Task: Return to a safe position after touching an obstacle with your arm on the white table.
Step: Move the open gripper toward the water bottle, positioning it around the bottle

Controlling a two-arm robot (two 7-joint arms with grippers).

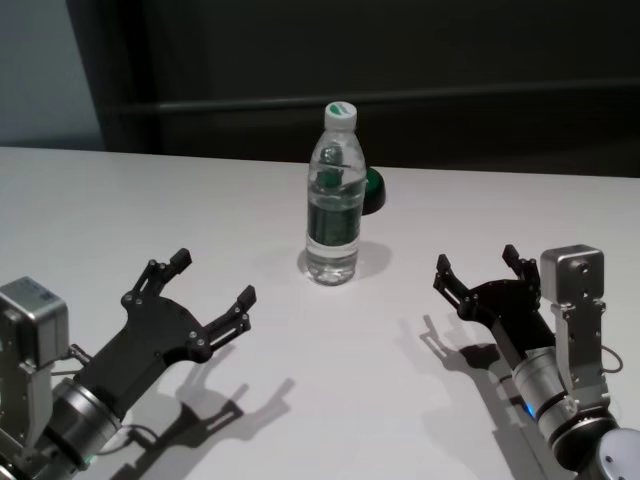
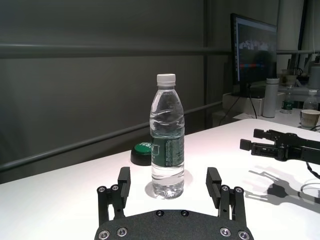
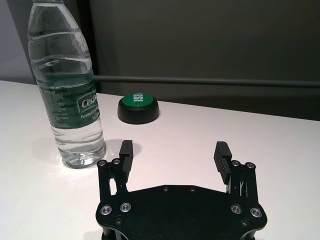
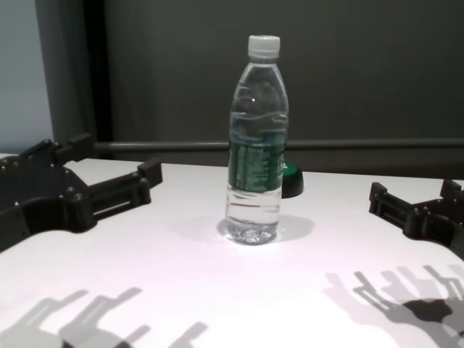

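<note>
Head view: the water bottle (image 1: 334,195) stands on the white table (image 1: 150,210), near the far edge, in the middle. The left gripper (image 1: 200,292) and right gripper (image 1: 478,268) are spread wide, holding nothing, near the front corners.

Chest view: the bottle stands straight up, cap on top. Pull arms back slowly, without bumping it.

I saw the white counter (image 1: 150,210) filling the lower two thirds of the head view, smooth and plain. The clear water bottle (image 1: 333,195) stood upright on it at centre frame, white cap on, green label round its middle. Just behind it, toward the upper right, a black puck with a green top (image 1: 373,191) sat on the counter, partly hidden by the bottle.
</note>
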